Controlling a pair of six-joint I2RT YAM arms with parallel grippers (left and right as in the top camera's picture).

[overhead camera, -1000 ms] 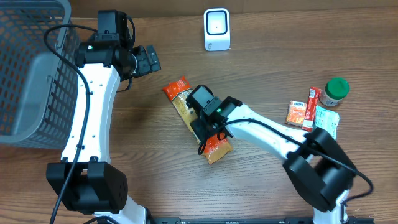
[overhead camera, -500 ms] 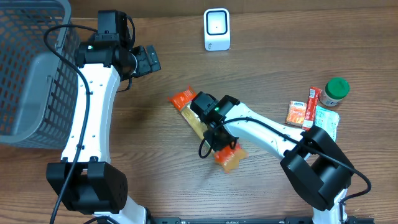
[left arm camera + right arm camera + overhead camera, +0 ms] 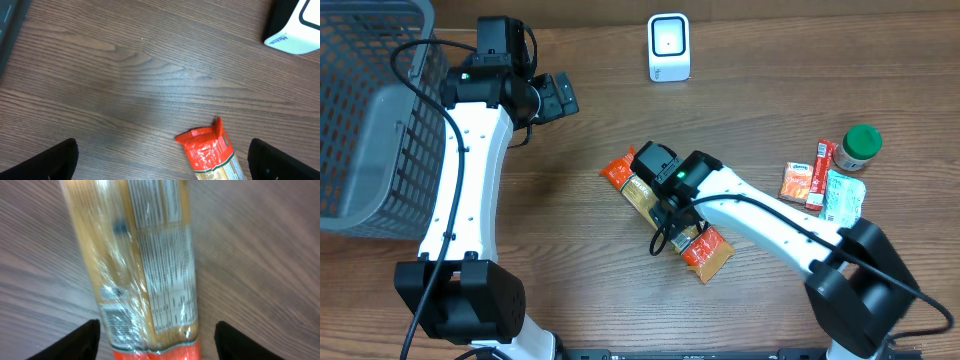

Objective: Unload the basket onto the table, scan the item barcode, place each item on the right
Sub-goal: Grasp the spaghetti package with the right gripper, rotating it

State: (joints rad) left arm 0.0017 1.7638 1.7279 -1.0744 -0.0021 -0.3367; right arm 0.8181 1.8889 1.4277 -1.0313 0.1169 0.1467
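While the right claw [image 3: 672, 208] hangs open over the pasta packet [image 3: 706, 251] lying diagonally on the desk [image 3: 570, 260] at frame centre, the left claw [image 3: 560, 95] gapes upper left, between basket [image 3: 370, 110] and white scanner [image 3: 669, 47], with sachets [image 3: 798, 182] and jar [image 3: 860, 147] far right.

orange-ended pasta packet [image 3: 708, 252], flat, diagonal, label side seemingly up
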